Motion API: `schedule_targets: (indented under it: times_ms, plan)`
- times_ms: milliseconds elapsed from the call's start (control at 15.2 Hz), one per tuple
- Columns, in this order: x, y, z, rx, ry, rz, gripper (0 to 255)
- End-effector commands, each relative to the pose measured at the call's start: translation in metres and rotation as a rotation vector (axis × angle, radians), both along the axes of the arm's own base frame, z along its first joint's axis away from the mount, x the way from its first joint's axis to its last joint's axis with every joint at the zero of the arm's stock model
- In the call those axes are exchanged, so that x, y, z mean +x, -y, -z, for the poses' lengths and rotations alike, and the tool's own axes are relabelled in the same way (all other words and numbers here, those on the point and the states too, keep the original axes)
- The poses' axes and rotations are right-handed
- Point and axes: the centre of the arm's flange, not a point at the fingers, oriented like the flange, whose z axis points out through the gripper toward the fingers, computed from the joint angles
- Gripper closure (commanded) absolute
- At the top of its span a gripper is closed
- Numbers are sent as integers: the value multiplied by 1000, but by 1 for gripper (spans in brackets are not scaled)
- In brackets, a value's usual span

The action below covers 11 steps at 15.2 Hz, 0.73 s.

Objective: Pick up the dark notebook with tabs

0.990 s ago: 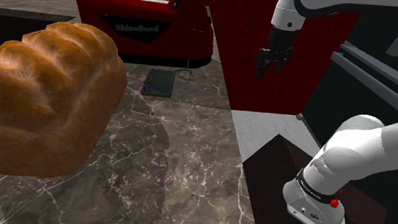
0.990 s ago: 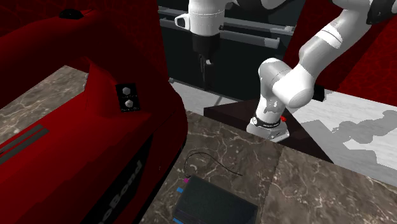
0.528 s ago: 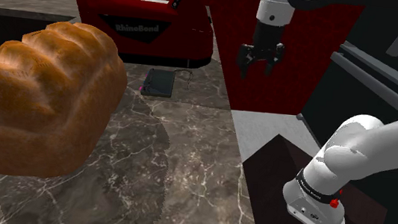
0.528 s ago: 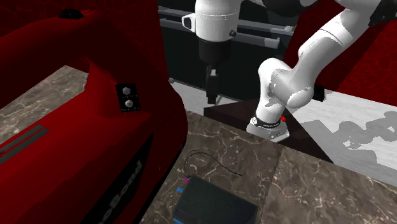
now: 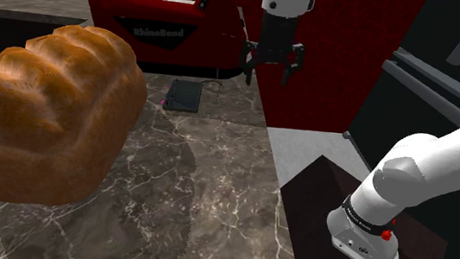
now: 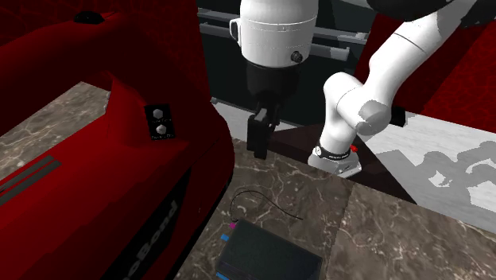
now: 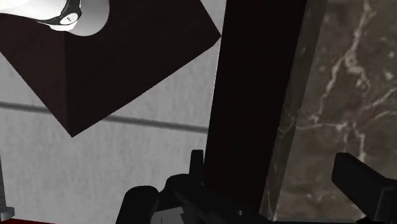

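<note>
Aloft, end effector (image 5: 268,72); notebook (image 5: 185,96) untouched.

Shoulder view: high beside stand (image 5: 311,210), facing down across counter (image 5: 205,191) toward red appliance (image 5: 178,24). Second exterior view: low, close by red appliance, facing back at stand. Wrist view: down over counter edge. Shared: stand, counter.

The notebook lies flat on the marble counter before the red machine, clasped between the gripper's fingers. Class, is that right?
No. The notebook lies flat on the marble counter before the red machine, but unheld: the shoulder view shows the gripper open, up in the air and apart from it.
</note>
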Motion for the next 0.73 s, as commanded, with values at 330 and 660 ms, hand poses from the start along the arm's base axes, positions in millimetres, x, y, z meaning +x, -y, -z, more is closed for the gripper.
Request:
schedule_targets:
  times_ms: [330,660]
  plan:
    - [42,-80,-20,0,3,225,0]
    - [81,-130,-35,-3,6,381,0]
